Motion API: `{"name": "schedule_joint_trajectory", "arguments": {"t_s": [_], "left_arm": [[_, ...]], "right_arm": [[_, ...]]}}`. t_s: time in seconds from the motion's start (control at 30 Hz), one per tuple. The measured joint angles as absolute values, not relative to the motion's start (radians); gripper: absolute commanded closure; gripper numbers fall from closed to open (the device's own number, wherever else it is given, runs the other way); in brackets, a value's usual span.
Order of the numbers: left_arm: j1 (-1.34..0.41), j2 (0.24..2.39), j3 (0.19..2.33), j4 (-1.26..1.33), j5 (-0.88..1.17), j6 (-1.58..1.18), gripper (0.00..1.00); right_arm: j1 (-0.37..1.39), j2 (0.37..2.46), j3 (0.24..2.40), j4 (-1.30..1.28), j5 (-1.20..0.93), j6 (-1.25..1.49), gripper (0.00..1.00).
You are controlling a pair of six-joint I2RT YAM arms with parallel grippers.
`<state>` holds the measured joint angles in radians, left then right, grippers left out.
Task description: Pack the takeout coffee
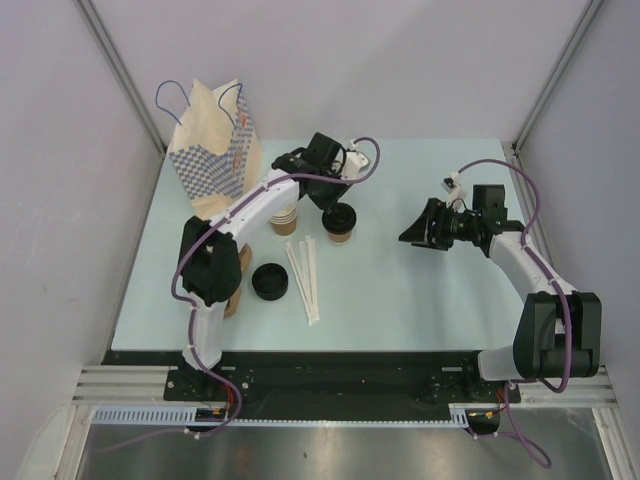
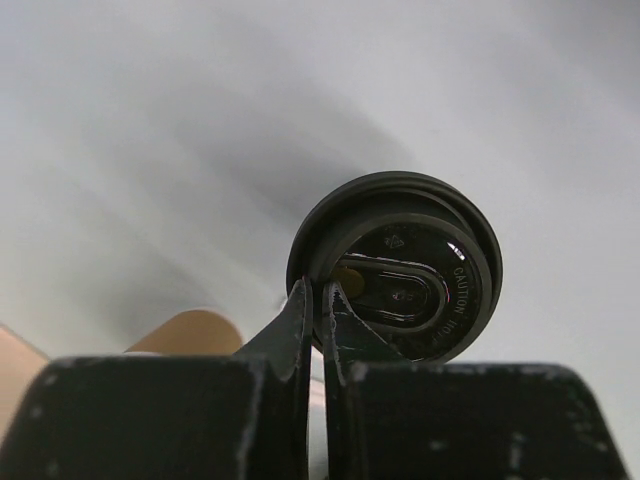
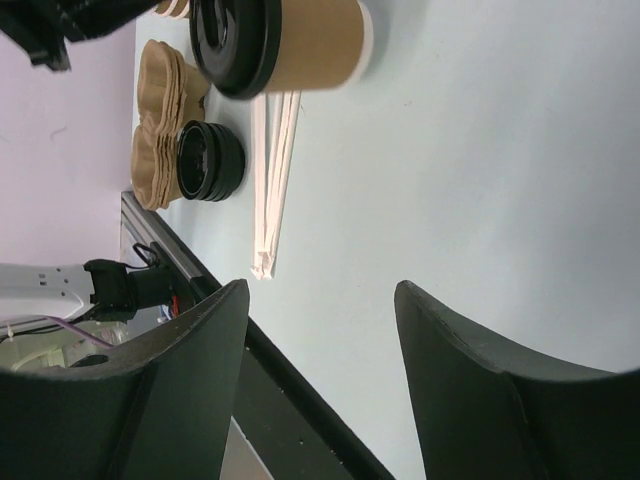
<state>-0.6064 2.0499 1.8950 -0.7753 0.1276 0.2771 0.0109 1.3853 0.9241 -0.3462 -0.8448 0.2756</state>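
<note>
The takeout coffee [image 1: 340, 224] is a tan paper cup with a black lid, standing mid-table just right of the left arm's wrist. In the left wrist view its lid [image 2: 410, 280] fills the centre, with "CAUTION HOT" embossed on it. My left gripper [image 1: 333, 207] hangs over the cup, and its fingertips [image 2: 318, 288] are shut together over the lid, both inside its outer edge. The right wrist view shows the cup [image 3: 310, 40] from the side. My right gripper [image 1: 415, 233] hovers to the cup's right, its jaws [image 3: 320, 290] wide apart over bare table.
A checked paper bag [image 1: 215, 140] stands at the back left. A stack of lidless cups [image 1: 285, 221] sits beside the coffee. In front lie loose black lids [image 1: 270, 282], paper-wrapped sticks [image 1: 305, 275] and tan pulp carriers [image 3: 160, 140]. The table's near edge [image 3: 300, 390] is close.
</note>
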Motion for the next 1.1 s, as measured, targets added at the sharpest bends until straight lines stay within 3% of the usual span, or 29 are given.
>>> {"name": "schedule_joint_trajectory", "arguments": {"t_s": [0.27,0.43,0.67,0.8,0.9,1.1], "left_arm": [[-0.538,2.101,1.900,-0.783,0.077,0.351,0.99],[-0.534,2.101,1.900,-0.783,0.081,0.360,0.73],[-0.533,2.101,1.928,-0.830,0.085,0.361,0.54],[-0.526,2.101,2.035,-0.885,0.096,0.347,0.45],[-0.514,2.100,2.147,-0.908,0.126,0.327,0.31],[-0.373,2.027,2.290,-0.934,0.260,0.247,0.16]], "right_arm": [[0.011,1.385,0.924,-0.345,-0.846,0.276,0.33],[0.011,1.385,0.924,-0.345,-0.846,0.276,0.32],[0.011,1.385,0.924,-0.342,-0.850,0.278,0.31],[0.011,1.385,0.924,-0.331,-0.857,0.286,0.30],[0.011,1.385,0.924,-0.321,-0.867,0.295,0.29],[0.011,1.383,0.927,-0.316,-0.877,0.297,0.26]]}}
